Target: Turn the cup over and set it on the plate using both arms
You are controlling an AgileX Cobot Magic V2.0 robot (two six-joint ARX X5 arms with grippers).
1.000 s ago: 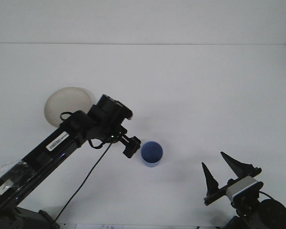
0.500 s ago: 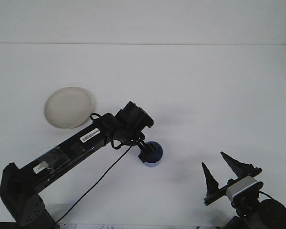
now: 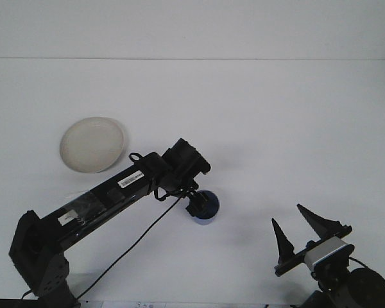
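Note:
A small blue cup [image 3: 211,205] stands on the white table, its top showing as a solid blue disc. My left gripper [image 3: 196,205] reaches down from the left and sits against the cup's left side, covering part of it; how it stands on the cup is hidden by the wrist. An off-white plate [image 3: 92,144] lies at the left rear, apart from the arm. Low at the front right, my right gripper [image 3: 287,213] points upward, open and holding nothing, well to the right of the cup.
The left arm's long black link [image 3: 102,199] runs diagonally from the bottom left corner up to the cup, with a loose cable [image 3: 131,247] hanging below it. The table's far edge [image 3: 192,59] meets a white wall.
The left arm swung right off the plate and dropped its gripper onto the cup's left side. In the last half second it barely moved. The right arm has stayed still.

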